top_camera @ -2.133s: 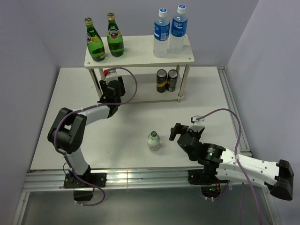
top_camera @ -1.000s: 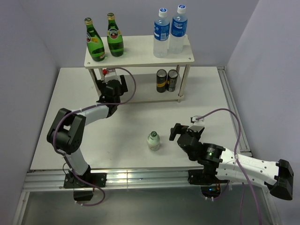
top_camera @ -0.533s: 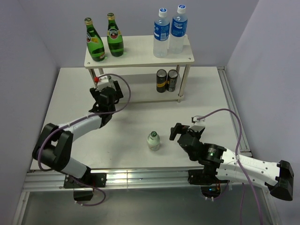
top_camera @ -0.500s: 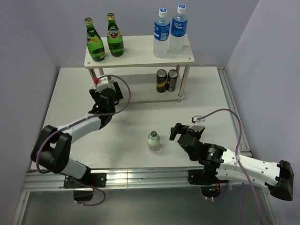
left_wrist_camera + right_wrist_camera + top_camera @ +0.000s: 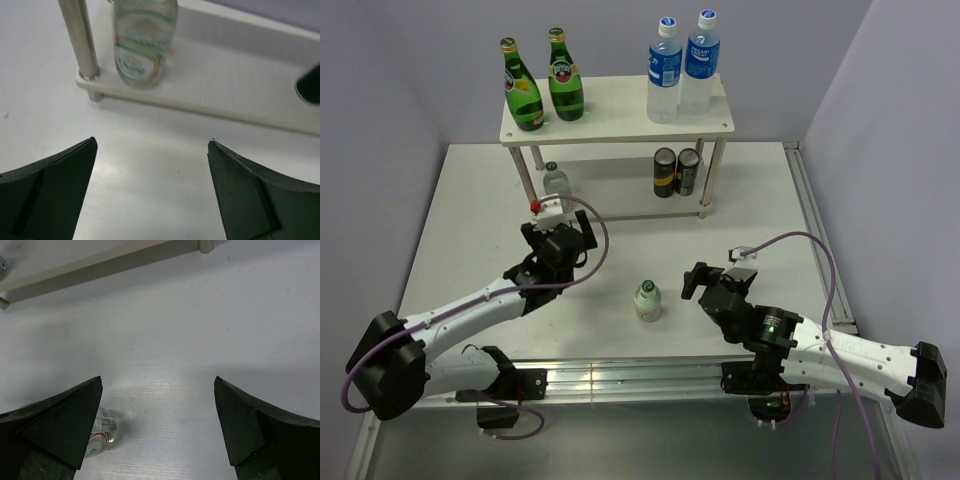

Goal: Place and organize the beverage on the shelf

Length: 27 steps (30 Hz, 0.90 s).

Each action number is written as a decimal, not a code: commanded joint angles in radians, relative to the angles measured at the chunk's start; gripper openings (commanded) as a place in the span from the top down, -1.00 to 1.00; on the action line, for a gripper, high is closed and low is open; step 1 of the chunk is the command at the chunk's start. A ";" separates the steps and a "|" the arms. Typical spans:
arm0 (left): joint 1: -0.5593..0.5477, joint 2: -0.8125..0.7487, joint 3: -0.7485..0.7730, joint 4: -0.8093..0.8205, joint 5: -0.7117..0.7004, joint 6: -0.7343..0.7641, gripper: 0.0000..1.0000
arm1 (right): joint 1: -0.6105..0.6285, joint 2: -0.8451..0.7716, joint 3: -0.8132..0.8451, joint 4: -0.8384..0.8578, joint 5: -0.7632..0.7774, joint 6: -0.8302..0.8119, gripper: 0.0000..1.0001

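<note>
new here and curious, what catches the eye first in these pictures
The shelf at the back stands out: two green bottles and two blue-labelled bottles on top, dark cans and a small bottle on its lower board. A lone bottle stands on the table, beside the open right gripper.

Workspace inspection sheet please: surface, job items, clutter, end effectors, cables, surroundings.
Surface: white table, no spill seen.
Job's things: shelf at the far side; two green bottles top tier left; two blue-label bottles top tier right; one small bottle lower tier, beside the left front leg; second small bottle upright on the table, not shelved.
Clutter: two dark cans lower tier right.
End effectors: left end effector open, empty, facing the shelf; right end effector open, empty, near the table bottle.
Cables: purple cables loop off each wrist, clear of bottles.
Surroundings: plain walls on three sides; metal rail at the near edge.
</note>
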 commanded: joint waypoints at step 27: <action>-0.816 0.238 -0.062 0.086 -0.105 -0.272 -0.99 | 0.006 0.030 0.020 0.018 0.034 0.018 -1.00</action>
